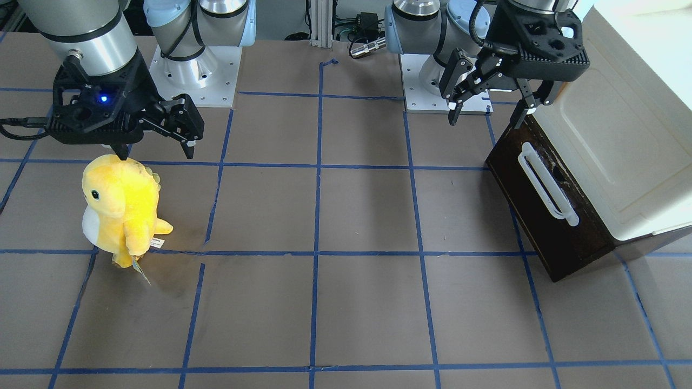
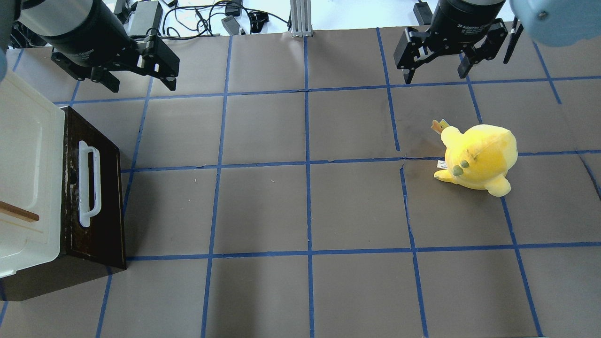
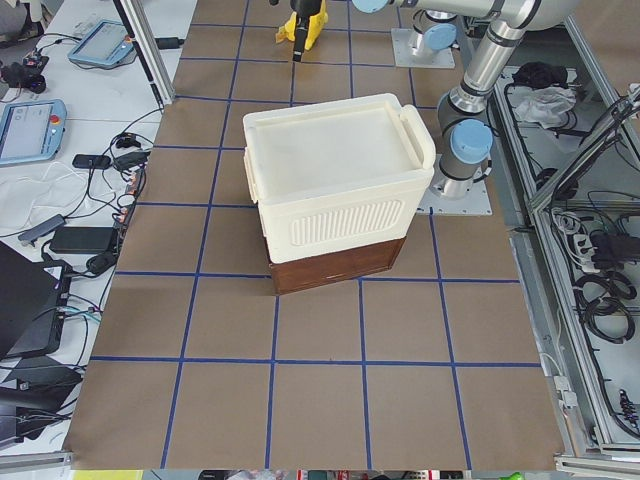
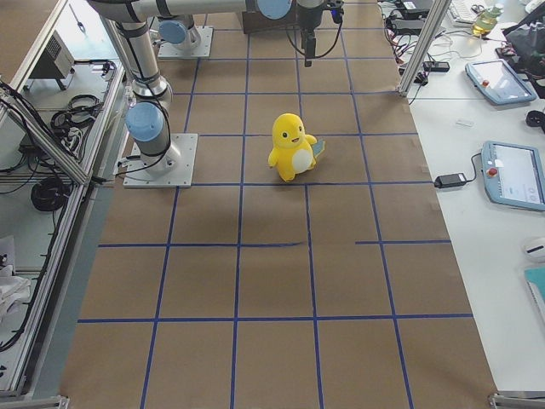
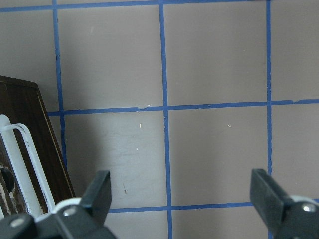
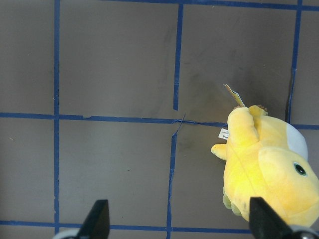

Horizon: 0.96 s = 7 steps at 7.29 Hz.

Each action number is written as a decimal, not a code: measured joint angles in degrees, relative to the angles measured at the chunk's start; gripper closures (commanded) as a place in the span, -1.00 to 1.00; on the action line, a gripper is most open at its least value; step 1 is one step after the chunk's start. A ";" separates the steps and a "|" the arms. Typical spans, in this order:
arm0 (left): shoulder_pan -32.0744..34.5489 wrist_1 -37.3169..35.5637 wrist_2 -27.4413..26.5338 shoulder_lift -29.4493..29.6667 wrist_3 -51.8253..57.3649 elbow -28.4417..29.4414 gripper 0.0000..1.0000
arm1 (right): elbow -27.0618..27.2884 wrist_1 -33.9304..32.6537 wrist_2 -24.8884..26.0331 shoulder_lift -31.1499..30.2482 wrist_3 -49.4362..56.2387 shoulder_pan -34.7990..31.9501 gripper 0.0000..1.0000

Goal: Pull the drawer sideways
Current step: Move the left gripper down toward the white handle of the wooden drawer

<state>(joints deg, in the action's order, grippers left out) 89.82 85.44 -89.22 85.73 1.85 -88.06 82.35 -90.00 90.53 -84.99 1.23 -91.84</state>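
The drawer (image 2: pixel 110 211) sits well in from the desk's (image 2: pixel 305 211) edge on the robot's left side, its dark brown front turned toward the middle of the desk and lying up against the cream cabinet (image 2: pixel 23 155) behind it. The long white bar handle (image 2: pixel 89 183) runs along that front, with nothing touching it. On the cabinet's cream door there's a small brown wooden handle (image 2: pixel 19 212), only partly in the overhead view. Up by the end of the drawer front nearest the arm bases hangs the left gripper (image 2: pixel 141 87), above the desk, jaws spread wide and empty. In the front-facing view one of its fingers (image 1: pixel 520 116) hovers just over that corner of the drawer, and the left wrist camera catches the handle's end low beside one finger, the two apart. Across the desk on the other side, well away from the drawer, stands a yellow plush toy (image 2: pixel 479 157) on the blue-taped brown surface. The right gripper (image 2: pixel 435 75) hovers above the desk near the toy, jaws wide too, holding nothing.
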 measured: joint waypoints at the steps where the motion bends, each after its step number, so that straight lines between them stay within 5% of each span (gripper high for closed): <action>1: 0.00 -0.03 -0.03 0.13 0.00 -0.01 -1.00 | 0.00 0.00 0.00 0.00 0.00 0.00 -1.00; 7: 0.55 1.56 -3.75 2.13 -6.92 0.15 -1.00 | 0.00 0.00 0.00 0.00 0.00 0.00 -1.00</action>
<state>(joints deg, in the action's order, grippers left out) 90.37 87.00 -92.98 87.87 -5.07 -87.90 82.35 -90.00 90.53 -84.99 1.23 -91.84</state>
